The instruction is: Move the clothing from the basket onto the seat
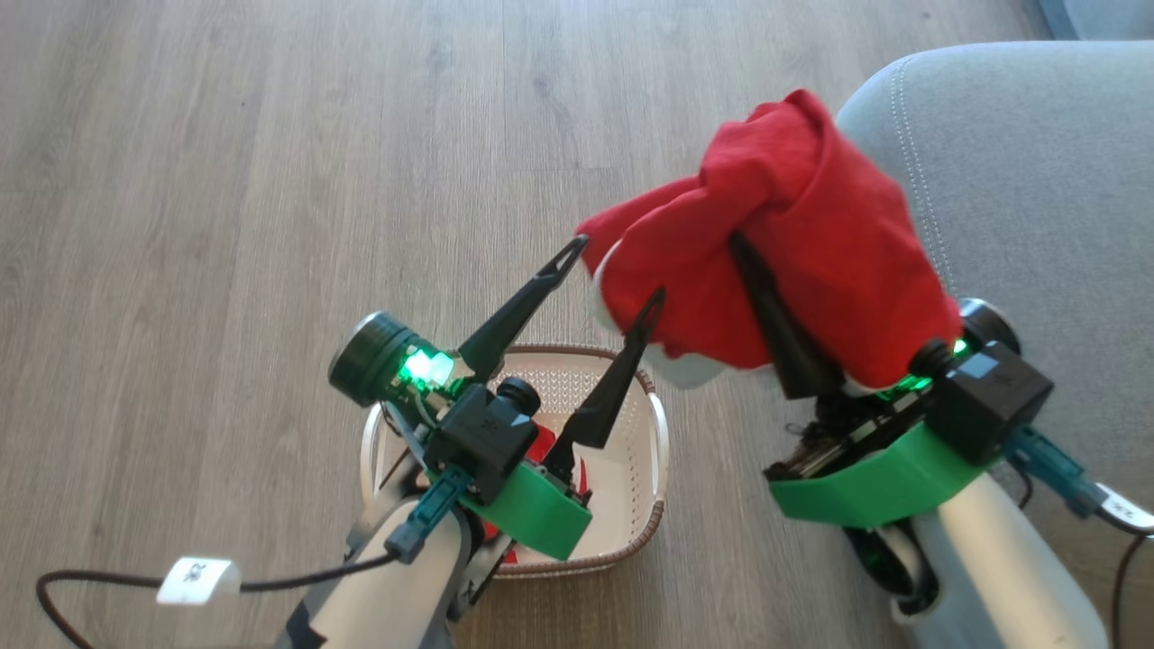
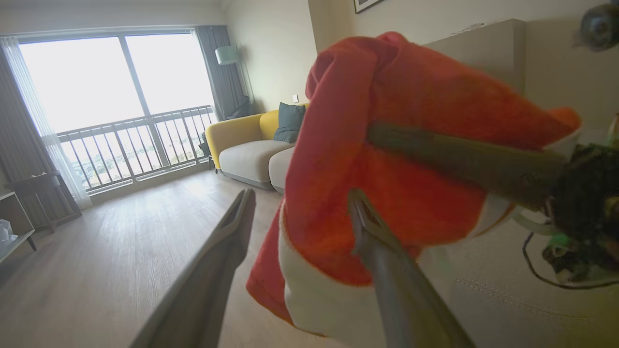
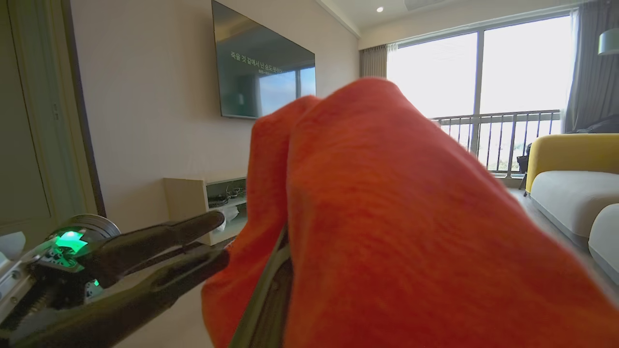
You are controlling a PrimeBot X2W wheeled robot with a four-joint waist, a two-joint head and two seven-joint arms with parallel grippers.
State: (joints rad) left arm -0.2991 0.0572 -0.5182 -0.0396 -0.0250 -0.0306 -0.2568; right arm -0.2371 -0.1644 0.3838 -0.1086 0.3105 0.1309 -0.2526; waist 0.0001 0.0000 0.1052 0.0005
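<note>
Head view has the left gripper (image 1: 617,269) above the cream perforated plastic laundry basket with a brown braided rim (image 1: 645,433), its two long dark fingers spread wide and gripping nothing. The fingertip nearer the right arm overlaps the lower edge of the soft red fabric garment with white trim (image 1: 811,225); whether it touches cannot be told. That garment hangs in the air, clear of the basket, by the rounded corner of the large grey upholstered seat cushion with light stitched seams (image 1: 1037,180). It is draped over the right gripper (image 1: 753,270), whose fingers are closed together on it; one dark finger shows, while the tips and the pinch itself are buried under cloth. In the left wrist view the spread fingers (image 2: 232,227) frame the white hem. In the right wrist view the red cloth (image 3: 387,217) covers the gripper's own fingers but for a sliver of one (image 3: 271,290). Inside the basket a second red garment (image 1: 544,448) is largely hidden behind the left wrist
</note>
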